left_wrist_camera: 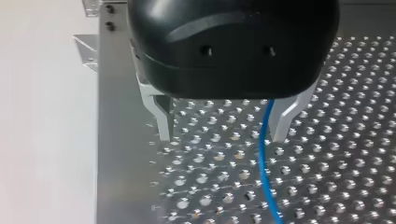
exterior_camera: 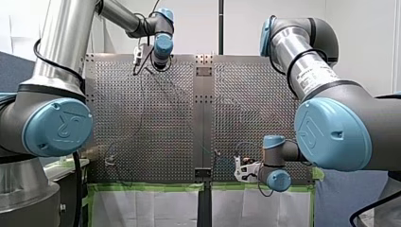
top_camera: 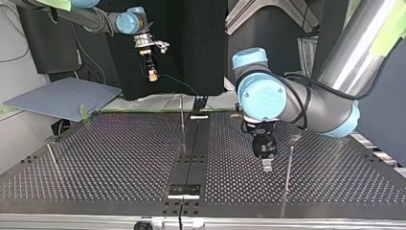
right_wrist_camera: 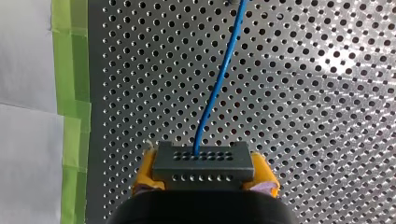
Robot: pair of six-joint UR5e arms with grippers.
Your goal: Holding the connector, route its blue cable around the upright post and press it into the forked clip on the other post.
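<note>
connector (right_wrist_camera: 203, 163) is sitting clamped between my right claw's (right_wrist_camera: 204, 173) yellow pads (right_wrist_camera: 144, 173), blue cable (right_wrist_camera: 219, 79) trailing ahead; my left claw (left_wrist_camera: 222, 135) is hanging open, holding nothing.

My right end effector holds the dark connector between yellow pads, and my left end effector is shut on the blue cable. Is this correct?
No. The left wrist view shows my left end effector open; the blue cable only passes between its fingers. My right end effector does hold the connector.
</note>
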